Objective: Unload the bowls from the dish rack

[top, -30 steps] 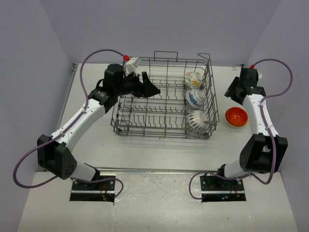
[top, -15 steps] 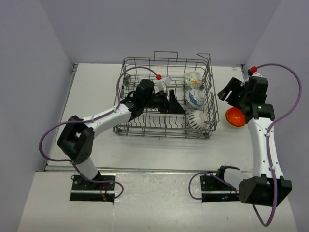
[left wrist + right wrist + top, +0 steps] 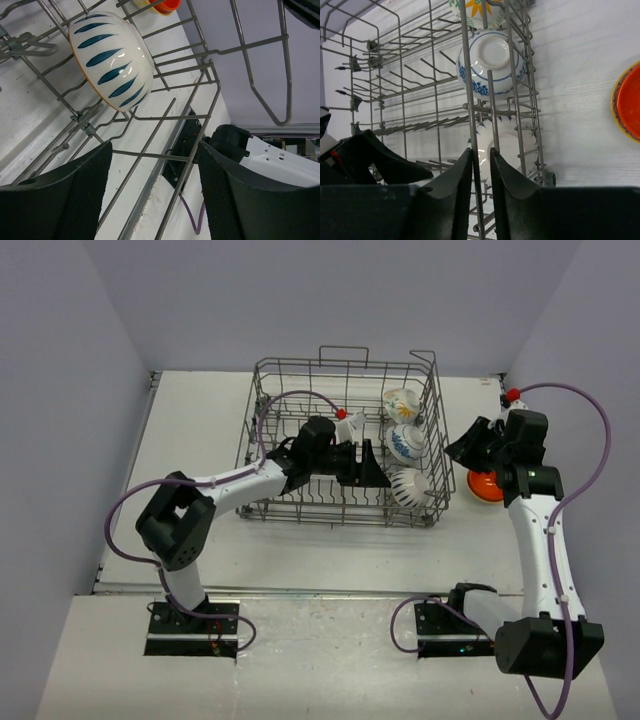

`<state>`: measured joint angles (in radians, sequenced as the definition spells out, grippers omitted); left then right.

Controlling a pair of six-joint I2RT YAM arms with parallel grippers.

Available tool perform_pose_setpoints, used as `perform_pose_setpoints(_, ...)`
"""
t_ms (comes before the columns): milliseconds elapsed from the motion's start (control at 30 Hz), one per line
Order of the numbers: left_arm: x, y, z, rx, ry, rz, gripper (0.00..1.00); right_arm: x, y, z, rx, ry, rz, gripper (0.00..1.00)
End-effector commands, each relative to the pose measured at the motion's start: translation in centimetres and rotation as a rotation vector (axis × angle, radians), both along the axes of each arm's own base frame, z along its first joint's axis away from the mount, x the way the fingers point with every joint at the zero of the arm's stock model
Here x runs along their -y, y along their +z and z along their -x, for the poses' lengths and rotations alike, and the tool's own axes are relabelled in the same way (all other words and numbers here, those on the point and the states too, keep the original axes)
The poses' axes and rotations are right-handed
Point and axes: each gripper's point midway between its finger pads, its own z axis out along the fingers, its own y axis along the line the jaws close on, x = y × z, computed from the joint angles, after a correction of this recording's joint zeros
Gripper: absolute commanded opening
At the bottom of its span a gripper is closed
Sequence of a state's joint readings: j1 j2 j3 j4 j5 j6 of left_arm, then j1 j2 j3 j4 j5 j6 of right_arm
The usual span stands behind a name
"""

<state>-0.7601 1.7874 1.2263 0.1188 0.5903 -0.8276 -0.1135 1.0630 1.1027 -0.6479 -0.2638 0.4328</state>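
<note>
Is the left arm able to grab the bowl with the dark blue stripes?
Probably yes. The left gripper is inside the dish rack, jaws open and facing the striped bowl. Only the rack's thin wires lie between them, and nothing else blocks the way.

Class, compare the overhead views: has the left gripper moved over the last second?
Yes. The left gripper travelled from the dish rack's left edge rightward, now close beside the striped bowl.
</note>
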Motion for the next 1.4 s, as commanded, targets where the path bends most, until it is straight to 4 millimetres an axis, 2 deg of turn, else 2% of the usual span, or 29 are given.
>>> perform_pose_setpoints(0, 0.8, 0.9, -0.8, 0.035, 0.004, 0.034, 0.69, -0.1, 0.8, 0.0, 0.042, 0.004, 0.003, 0.19)
perform_pose_setpoints(33, 0.9, 1.0, -0.8, 0.036, 0.003, 0.036, 0.69, -0.1, 0.7, 0.0, 0.039, 0.004, 0.002, 0.1)
perform_pose_setpoints(133, 1.1, 0.6, -0.7, 0.03, -0.002, 0.035, 0.69, -0.3, 0.0, -0.2, 0.024, 0.011, -0.001, 0.0)
perform_pose_setpoints(300, 1.3, -0.1, -0.6, 0.017, -0.007, 0.025, 0.69, -0.5, -0.5, -0.2, 0.012, 0.014, -0.004, 0.0)
perform_pose_setpoints(500, 1.8, -0.4, -0.1, 0.004, -0.025, 0.04, 0.7, -0.9, 0.3, -0.4, 0.025, 0.025, -0.003, 0.0)
perform_pose_setpoints(767, 2.4, -0.7, 0.3, -0.015, -0.004, 0.083, 0.65, -1.4, -0.3, -0.4, 0.014, 0.04, -0.001, 0.0)
perform_pose_setpoints(1067, 4.0, -2.4, 1.2, -0.054, 0.012, 0.07, 0.64, -1.8, -0.4, -0.1, 0.016, 0.047, 0.001, 0.0)
perform_pose_setpoints(1200, 4.3, -3.0, 1.5, -0.041, 0.079, 0.062, 0.65, -1.9, -0.5, 0.0, 0.015, 0.05, 0.0, 0.0)
perform_pose_setpoints(1233, 4.3, -2.6, 1.3, -0.023, 0.099, 0.073, 0.65, -1.9, -0.4, 0.0, 0.02, 0.05, 0.0, 0.0)
perform_pose_setpoints(1267, 3.9, -3.3, 1.3, -0.025, 0.121, 0.064, 0.65, -1.9, -0.4, 0.0, 0.023, 0.05, 0.001, 0.0)
perform_pose_setpoints(1333, 3.9, -2.8, 0.9, 0.008, 0.172, 0.082, 0.64, -2.0, -0.7, 0.1, 0.016, 0.056, 0.001, 0.0)
perform_pose_setpoints(1367, 3.7, -3.3, 0.9, 0.012, 0.186, 0.075, 0.64, -2.0, -0.7, 0.0, 0.019, 0.058, 0.001, 0.0)
